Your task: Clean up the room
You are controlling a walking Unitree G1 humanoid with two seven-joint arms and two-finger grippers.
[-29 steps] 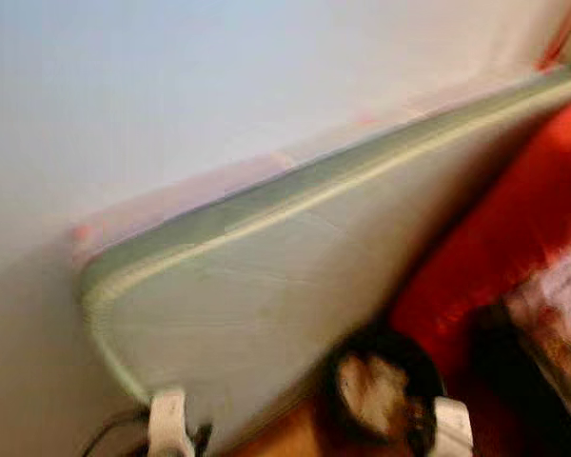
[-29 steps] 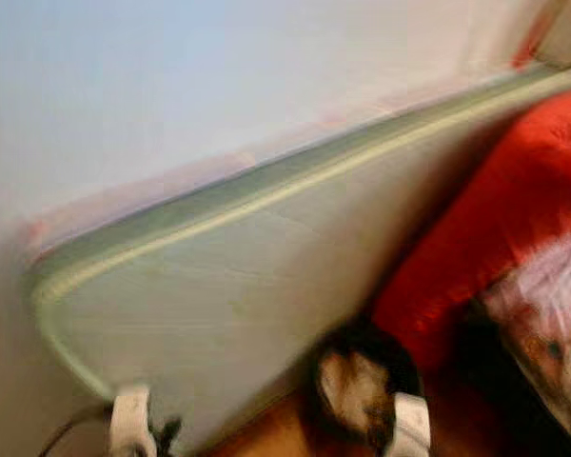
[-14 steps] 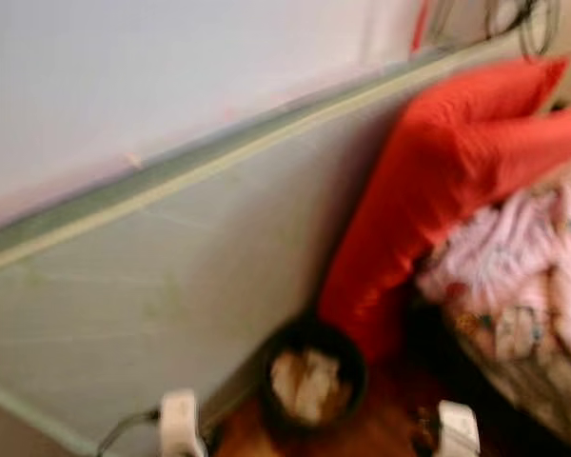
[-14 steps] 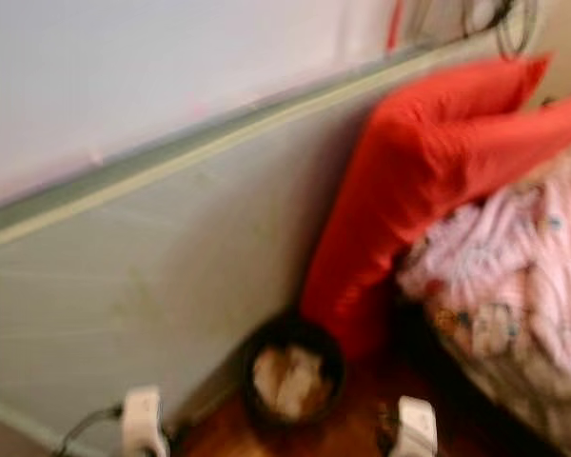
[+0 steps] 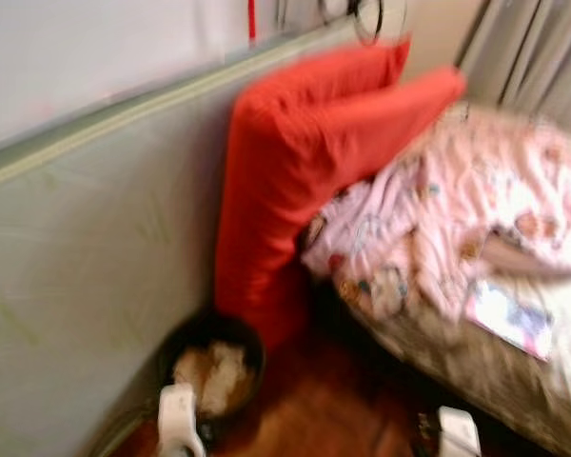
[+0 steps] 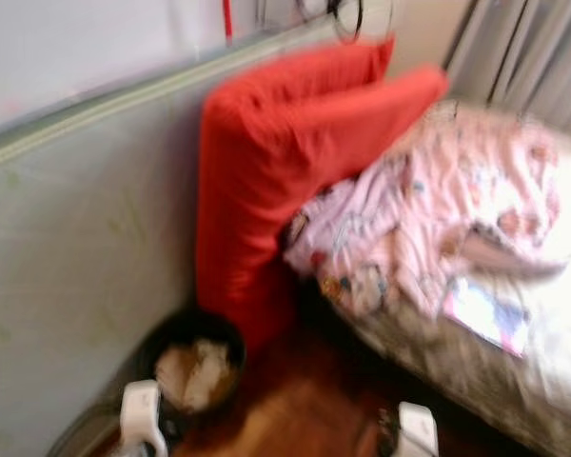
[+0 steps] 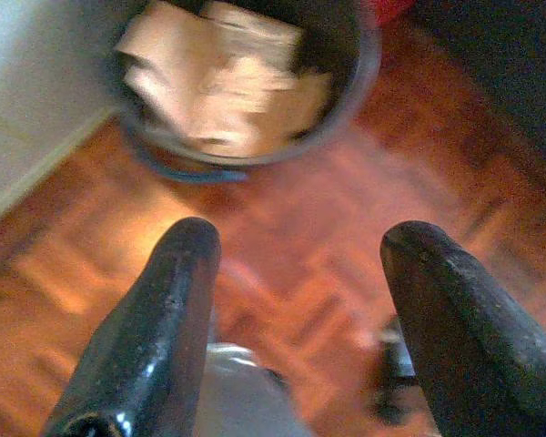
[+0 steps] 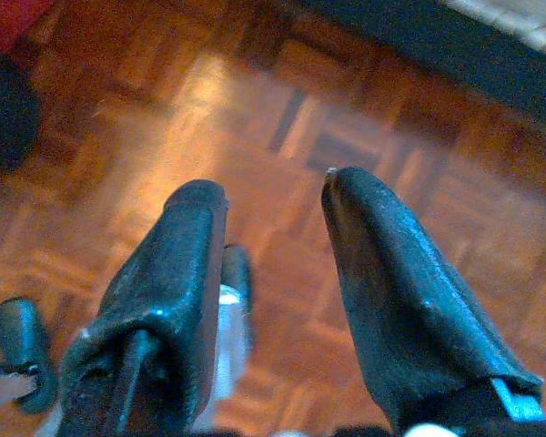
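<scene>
A dark round bin (image 5: 212,367) holding crumpled paper stands on the wooden floor, at the foot of a large red cushion (image 5: 295,181). A pink patterned blanket (image 5: 457,214) lies rumpled on the bed (image 5: 514,371), with a thin booklet (image 5: 509,319) near the bed's edge. My left gripper (image 7: 296,241) hangs open over the floor just short of the bin (image 7: 246,82), with nothing between its fingers. My right gripper (image 8: 273,196) is also open above bare parquet.
A pale green mattress (image 5: 86,248) leans against the white wall on the left. Grey curtains (image 5: 533,57) hang at the back right. Parquet floor (image 5: 314,409) lies between bin and bed. A dark cable loop (image 5: 366,14) hangs on the wall behind the cushion.
The whole view has swung to the right: the mattress slid leftwards out of the middle, and the red cushion, bed and curtains came into view. Both arms hang as before.
</scene>
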